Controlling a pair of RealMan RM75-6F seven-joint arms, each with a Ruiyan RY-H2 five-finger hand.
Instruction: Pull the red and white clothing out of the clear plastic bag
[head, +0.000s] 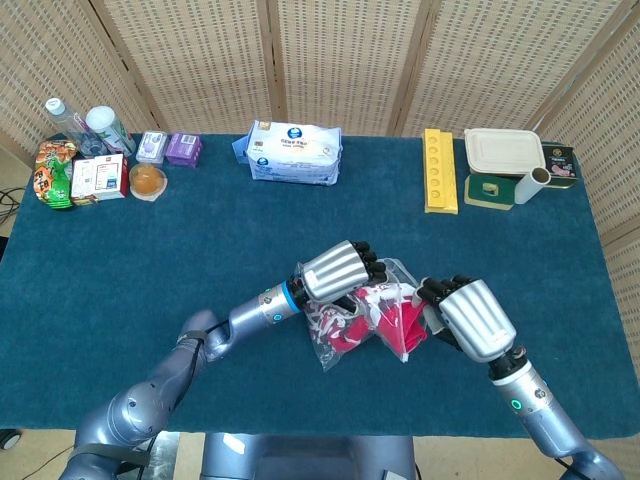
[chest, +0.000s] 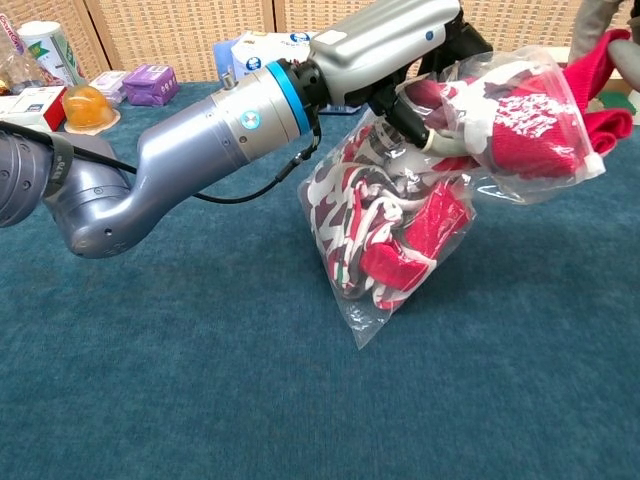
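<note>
In the chest view the right robot hand is cut off by the top right corner, so only a grey sliver shows against the red cloth. From the head view its fingers show at the bag's right end, but their hold cannot be made out. The left robot hand is at the bag's middle. Labels on the small packets at the surface's far left corner are too small to read.
</note>
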